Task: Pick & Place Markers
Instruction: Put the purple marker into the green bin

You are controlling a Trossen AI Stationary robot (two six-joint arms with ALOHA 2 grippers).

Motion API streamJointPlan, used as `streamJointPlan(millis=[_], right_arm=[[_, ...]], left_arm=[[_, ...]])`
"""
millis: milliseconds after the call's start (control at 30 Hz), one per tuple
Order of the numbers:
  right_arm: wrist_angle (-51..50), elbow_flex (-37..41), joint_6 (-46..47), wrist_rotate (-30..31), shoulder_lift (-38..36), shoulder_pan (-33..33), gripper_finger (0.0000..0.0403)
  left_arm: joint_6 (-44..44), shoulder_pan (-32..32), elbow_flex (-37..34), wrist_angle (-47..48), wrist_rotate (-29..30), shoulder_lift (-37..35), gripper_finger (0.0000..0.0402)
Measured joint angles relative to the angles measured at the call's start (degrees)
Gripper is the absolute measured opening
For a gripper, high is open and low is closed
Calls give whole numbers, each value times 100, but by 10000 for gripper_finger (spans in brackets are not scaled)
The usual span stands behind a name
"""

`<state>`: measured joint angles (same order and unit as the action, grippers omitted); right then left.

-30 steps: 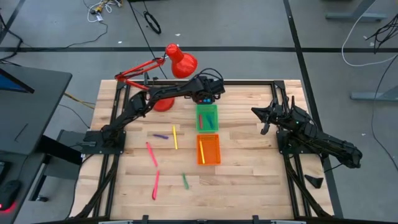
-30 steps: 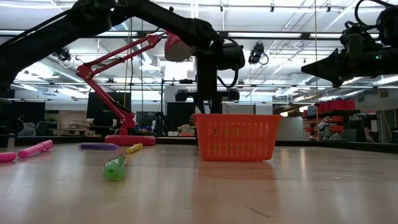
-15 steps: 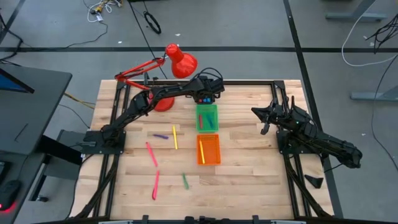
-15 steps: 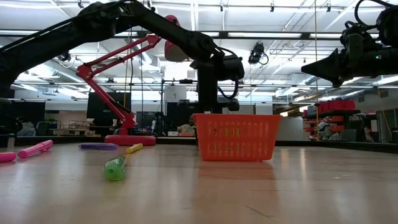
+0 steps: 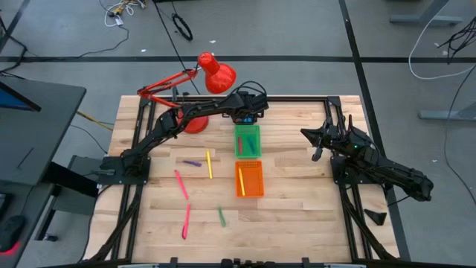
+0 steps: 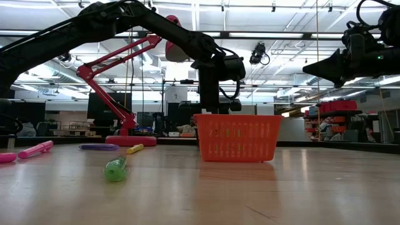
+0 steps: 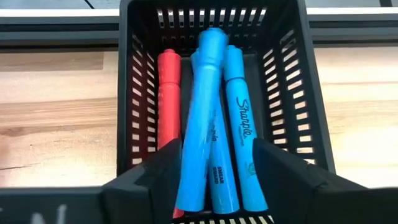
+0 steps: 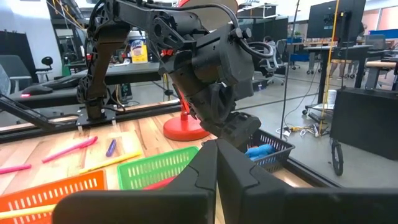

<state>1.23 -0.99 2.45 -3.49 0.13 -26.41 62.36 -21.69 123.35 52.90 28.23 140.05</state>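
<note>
My left gripper [image 7: 217,155] hovers open over a black tray [image 7: 127,93] at the table's far side, its fingers pointing steeply down. In the tray lie a red marker [image 7: 166,99] and three blue markers. One blue marker [image 7: 205,106] rests slanted on top of the others. The near ends of the blue markers lie between my fingers; whether a finger touches one, I cannot tell. More markers lie loose on the table: purple [image 5: 193,162], yellow [image 5: 209,164], two pink [image 5: 181,184] and green [image 5: 221,217]. My right gripper [image 5: 309,134] waits shut at the right, held level above the table.
A green tray [image 5: 248,141] and an orange tray [image 5: 250,179] stand in a row nearer than the black one, each with markers inside. A red desk lamp [image 5: 216,73] stands at the far left. Bare wood lies between the trays and my right arm.
My left gripper has sunk a little toward the black tray, then kept still.
</note>
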Motion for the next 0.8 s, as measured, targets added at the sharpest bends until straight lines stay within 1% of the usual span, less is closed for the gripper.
streamJointPlan(millis=[200, 367, 500, 667, 800], right_arm=[[0, 0, 0, 0, 0, -1, 10], [0, 0, -1, 0, -1, -2, 10], [0, 0, 1, 0, 0, 0, 10], [0, 0, 1, 0, -1, 0, 10], [0, 0, -1, 0, -1, -2, 10]], left_arm=[[1, 0, 0, -3, 2, 0, 223], [-6, 17, 0, -29, -4, 0, 223], [-168, 57, 0, -31, -153, 0, 223], [-1120, 136, 0, -24, -310, -13, 223], [-1722, 150, 0, -35, -376, -183, 223]])
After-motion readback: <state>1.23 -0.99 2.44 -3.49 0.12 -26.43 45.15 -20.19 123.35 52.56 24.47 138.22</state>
